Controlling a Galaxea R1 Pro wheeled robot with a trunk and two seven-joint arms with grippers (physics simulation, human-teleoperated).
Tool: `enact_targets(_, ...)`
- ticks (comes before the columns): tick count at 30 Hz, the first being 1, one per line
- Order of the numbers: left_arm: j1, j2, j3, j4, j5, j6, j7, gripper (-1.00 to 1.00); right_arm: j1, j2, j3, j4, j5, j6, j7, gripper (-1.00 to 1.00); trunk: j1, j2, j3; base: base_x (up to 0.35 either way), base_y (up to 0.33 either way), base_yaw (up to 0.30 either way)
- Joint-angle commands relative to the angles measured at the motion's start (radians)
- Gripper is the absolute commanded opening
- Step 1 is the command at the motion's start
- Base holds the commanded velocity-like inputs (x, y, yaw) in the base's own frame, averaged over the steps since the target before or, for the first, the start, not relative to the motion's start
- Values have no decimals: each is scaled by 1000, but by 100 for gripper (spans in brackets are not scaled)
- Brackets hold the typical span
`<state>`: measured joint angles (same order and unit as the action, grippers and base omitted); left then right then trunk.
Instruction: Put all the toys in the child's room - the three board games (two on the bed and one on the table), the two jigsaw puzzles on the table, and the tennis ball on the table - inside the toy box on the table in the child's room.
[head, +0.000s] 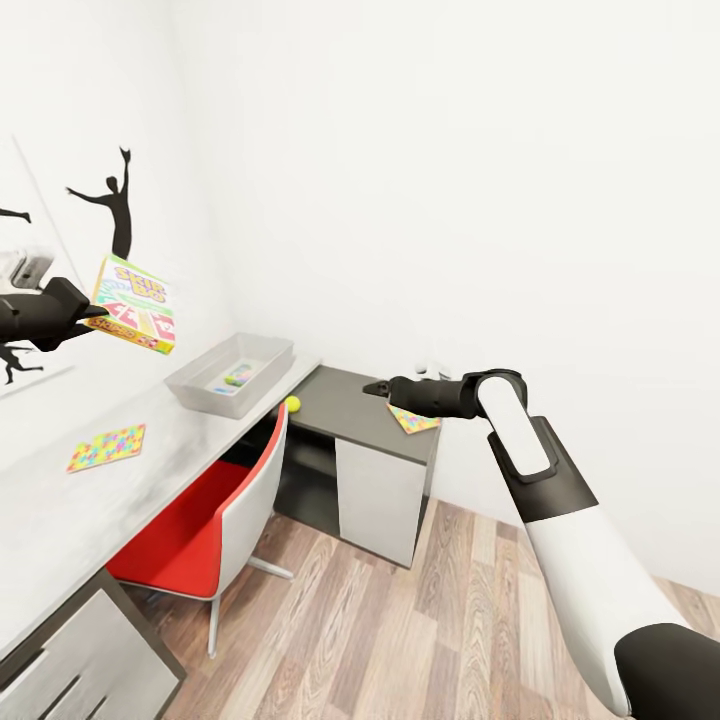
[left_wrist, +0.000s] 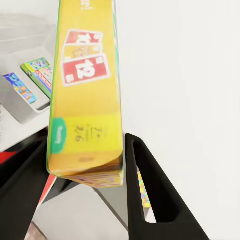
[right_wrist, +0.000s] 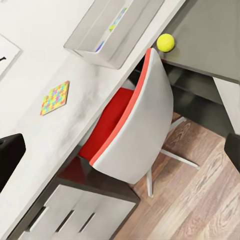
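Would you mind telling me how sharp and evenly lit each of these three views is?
Head view: flat bright light, white walls nearly washed out, wide-angle stretch on the right arm. Left wrist view: the SKIP-BO box held in the left pincer is soft, and the wall beside it is blown white. Right wrist view: crisp, with the chair shading the floor below.

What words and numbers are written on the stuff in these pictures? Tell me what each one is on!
"12" and "10": red cards printed on the yellow face of the flat SKIP-BO card game box clamped in the left tool.
"7+" and "2-6": small print lower on that same face.
"SKIP-BO": the title on its lid, blurred, only roughly legible.
Print on the two small boxes in the shallow grey tray: too small to read.
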<state>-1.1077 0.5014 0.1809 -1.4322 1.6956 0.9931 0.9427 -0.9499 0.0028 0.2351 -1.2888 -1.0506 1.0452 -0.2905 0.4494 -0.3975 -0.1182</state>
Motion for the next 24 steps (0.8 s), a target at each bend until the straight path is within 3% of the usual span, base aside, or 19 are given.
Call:
enact_targets(1,-1,0,1,-1,10,3,10,-100,-1,0,1,-1,-9,2,-10,100,1,-2,-4,0,0,36)
enact_targets(8,-1,-4,1,-8,10,4,10,-100,0,0,1,-2,-9,2,-10,100,1,-2,-16,34,-22,58)
enact_targets(24,0,-5,0,-8,10,4,11,-100,3,0,2,-2,-7,2,-12,100,1,-2,-33,231,-184,70)
